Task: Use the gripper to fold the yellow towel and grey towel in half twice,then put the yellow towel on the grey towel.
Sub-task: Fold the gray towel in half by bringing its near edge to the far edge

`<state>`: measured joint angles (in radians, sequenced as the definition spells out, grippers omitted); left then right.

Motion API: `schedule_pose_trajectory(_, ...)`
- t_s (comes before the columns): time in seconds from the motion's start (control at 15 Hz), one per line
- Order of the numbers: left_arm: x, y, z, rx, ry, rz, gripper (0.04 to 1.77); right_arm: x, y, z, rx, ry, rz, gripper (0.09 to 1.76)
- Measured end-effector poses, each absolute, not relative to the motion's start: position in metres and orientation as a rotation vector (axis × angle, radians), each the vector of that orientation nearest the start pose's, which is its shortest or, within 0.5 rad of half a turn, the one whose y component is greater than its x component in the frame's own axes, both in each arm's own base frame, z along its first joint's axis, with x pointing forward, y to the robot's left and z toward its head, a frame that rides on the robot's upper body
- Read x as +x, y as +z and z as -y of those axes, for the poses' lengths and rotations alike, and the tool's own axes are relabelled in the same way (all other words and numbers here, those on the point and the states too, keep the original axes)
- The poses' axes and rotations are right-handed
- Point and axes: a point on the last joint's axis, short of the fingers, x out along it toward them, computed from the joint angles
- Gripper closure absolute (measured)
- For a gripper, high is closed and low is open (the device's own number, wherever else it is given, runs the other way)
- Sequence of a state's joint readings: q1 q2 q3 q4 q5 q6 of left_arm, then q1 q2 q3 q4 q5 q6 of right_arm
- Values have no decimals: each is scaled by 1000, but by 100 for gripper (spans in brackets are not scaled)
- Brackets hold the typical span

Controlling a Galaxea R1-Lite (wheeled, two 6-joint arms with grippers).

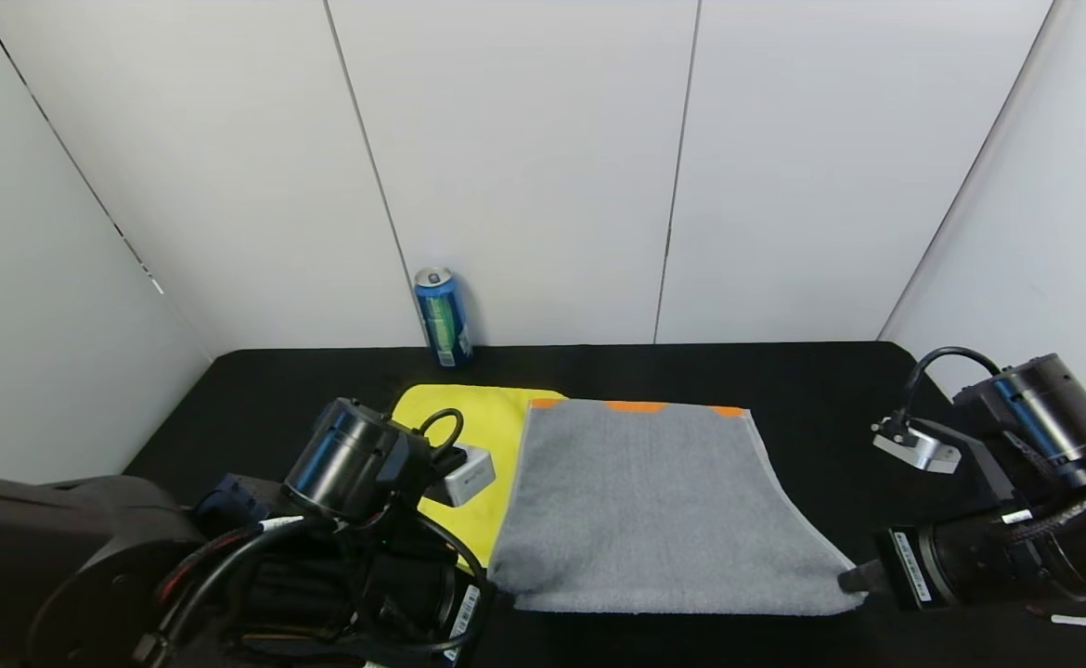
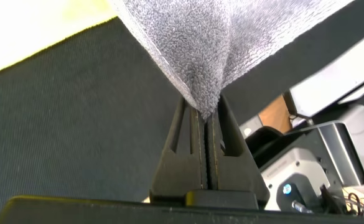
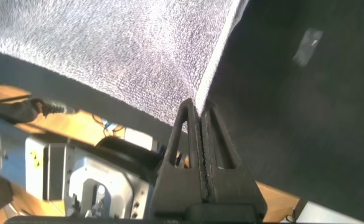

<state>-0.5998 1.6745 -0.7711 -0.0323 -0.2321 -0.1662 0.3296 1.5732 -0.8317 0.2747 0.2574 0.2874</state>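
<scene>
The grey towel lies spread across the middle of the black table, with an orange band along its far edge. Its two near corners are lifted. My left gripper is shut on the near left corner of the grey towel. At the near right corner, my right gripper is shut on the grey towel too. The yellow towel lies flat to the left, partly under the grey towel's left edge and partly hidden by my left arm.
A blue drink can stands at the back of the black table, against the white wall. The table's front edge runs just below both grippers.
</scene>
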Motion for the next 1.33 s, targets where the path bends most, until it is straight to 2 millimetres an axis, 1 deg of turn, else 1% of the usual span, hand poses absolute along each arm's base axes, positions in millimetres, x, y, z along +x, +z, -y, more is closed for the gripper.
schedule_pose_trajectory(0.2,197,142,148,21,-725,-895,169,199,157,-82,229,405,-1080,174)
schedule_pose_trajectory(0.4,178,153,142,38,-733,-883,169,178,168,-78,249,421,-1050,174)
schedule_pose_trajectory(0.53,170,159,139,36,-740,-867,169,166,175,-76,247,435,-1039,174)
schedule_pose_trajectory(0.6,169,160,138,34,-742,-860,169,164,180,-76,248,443,-1020,174)
schedule_pose_trajectory(0.8,167,163,136,43,-712,-836,169,164,185,-76,251,454,-993,174)
schedule_pose_trajectory(1.0,170,164,137,54,-684,-824,169,170,186,-78,251,452,-990,174)
schedule_pose_trajectory(1.13,176,164,139,59,-667,-819,169,178,185,-80,253,441,-999,174)
schedule_pose_trajectory(1.33,193,164,148,62,-648,-820,169,192,180,-79,258,410,-1021,174)
